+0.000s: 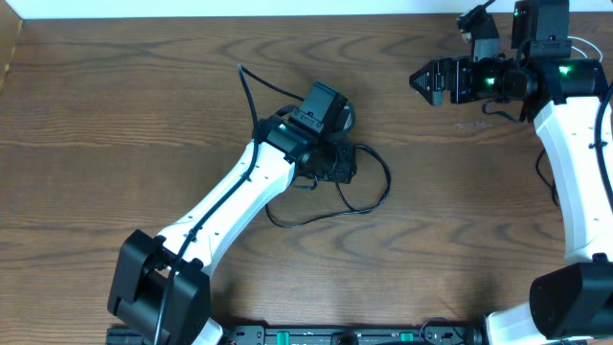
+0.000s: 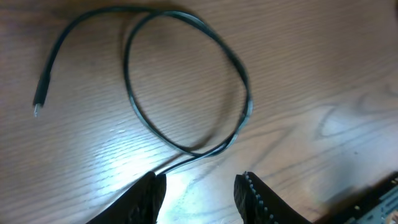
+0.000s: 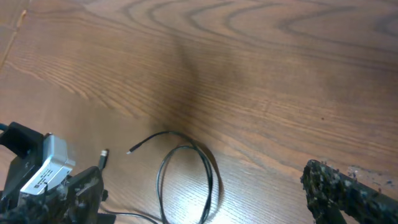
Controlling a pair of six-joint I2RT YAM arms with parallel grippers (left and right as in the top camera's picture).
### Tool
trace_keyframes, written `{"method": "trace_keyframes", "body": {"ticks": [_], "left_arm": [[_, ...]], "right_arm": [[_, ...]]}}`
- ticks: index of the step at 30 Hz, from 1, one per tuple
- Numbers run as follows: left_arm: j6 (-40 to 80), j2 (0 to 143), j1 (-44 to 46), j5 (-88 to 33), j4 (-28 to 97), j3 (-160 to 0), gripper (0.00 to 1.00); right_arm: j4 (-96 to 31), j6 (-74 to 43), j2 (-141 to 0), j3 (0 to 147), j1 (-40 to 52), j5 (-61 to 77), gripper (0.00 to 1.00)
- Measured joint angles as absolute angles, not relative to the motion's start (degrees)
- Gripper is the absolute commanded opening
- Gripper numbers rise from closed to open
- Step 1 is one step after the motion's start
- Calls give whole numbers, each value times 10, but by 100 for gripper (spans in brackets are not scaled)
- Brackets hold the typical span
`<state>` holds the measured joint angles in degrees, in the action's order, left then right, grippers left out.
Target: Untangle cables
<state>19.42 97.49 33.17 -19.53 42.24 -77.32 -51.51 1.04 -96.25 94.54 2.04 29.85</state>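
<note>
Closest to us, in the left wrist view, the left gripper (image 2: 200,182) hangs low over the wooden table (image 2: 323,74). Its two fingers are parted, with a bare strip of wood between them and nothing pinched. We see the black cable (image 2: 248,99) lying flat just ahead of them in one round loop that crosses itself. From the crossing a tail runs up to the fingertip on the left of that view; we cannot tell whether it touches. The other end curves away left to a small plug (image 2: 37,107). From overhead, the loop sits near the table's middle, partly under the left arm (image 1: 230,192). Far right, well apart from the cable, the right gripper (image 1: 420,80) hovers with its fingers spread wide, holding nothing.
</note>
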Motion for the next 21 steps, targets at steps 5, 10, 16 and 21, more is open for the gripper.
{"method": "trace_keyframes", "body": {"ticks": [5,10,16,21], "left_arm": [[190,975,335,-182,433,-773,42],[182,976,357,-176,425,-773,41],[180,1020,394,-176,377,-773,41],[180,1075,401,-153,352,-773,41]], "right_arm": [[-519,10,-962,945,20,284,99],[-530,10,-961,945,20,266,99],[-542,10,-961,945,20,250,99],[-547,10,-961,945,20,246,99]]}}
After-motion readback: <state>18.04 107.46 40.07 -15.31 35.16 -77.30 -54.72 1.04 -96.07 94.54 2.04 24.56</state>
